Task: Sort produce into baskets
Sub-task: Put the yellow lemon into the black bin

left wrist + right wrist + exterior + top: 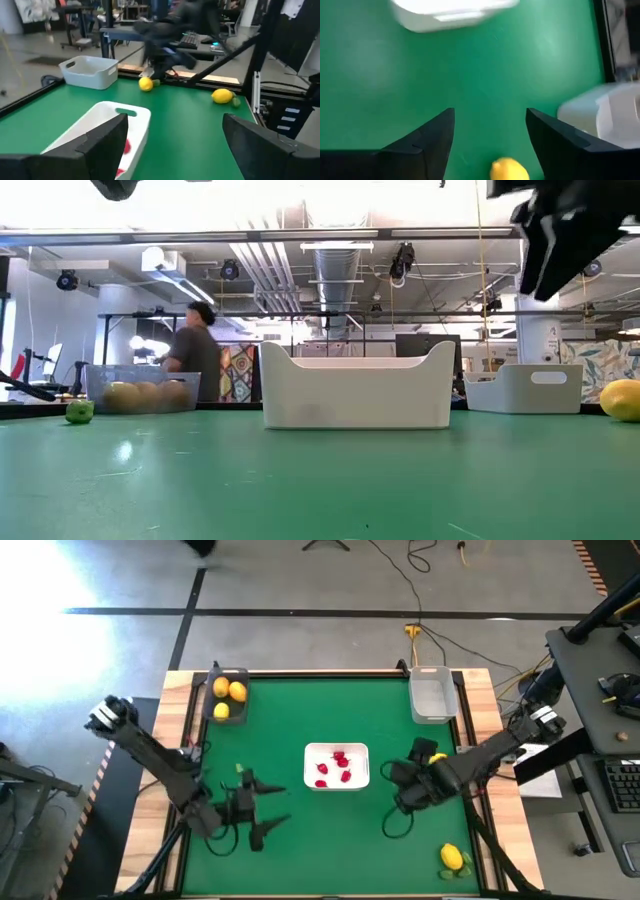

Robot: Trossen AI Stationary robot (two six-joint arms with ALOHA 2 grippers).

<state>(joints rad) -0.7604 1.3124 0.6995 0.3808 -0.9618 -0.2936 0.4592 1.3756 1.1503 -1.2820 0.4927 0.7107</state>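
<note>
A white tray [337, 780] holding several red berries [340, 762] sits mid-table. A dark bin [228, 710] at the far left holds yellow and orange fruits [229, 692]. A light grey bin [432, 695] stands at the far right. One lemon [437, 756] lies beside my right arm's wrist, and shows in the right wrist view [509, 170]. Another lemon [452, 858] lies near the front right corner. A small green piece [240, 770] lies left of the tray. My left gripper [270, 808] is open and empty left of the tray. My right gripper [393, 790] is open and empty right of the tray, raised above the table.
The table has raised black edges [320, 673]. A black cable [392, 825] loops on the green mat below my right gripper. Free mat lies between the tray and the near edge. A person [197, 350] stands in the room behind the table.
</note>
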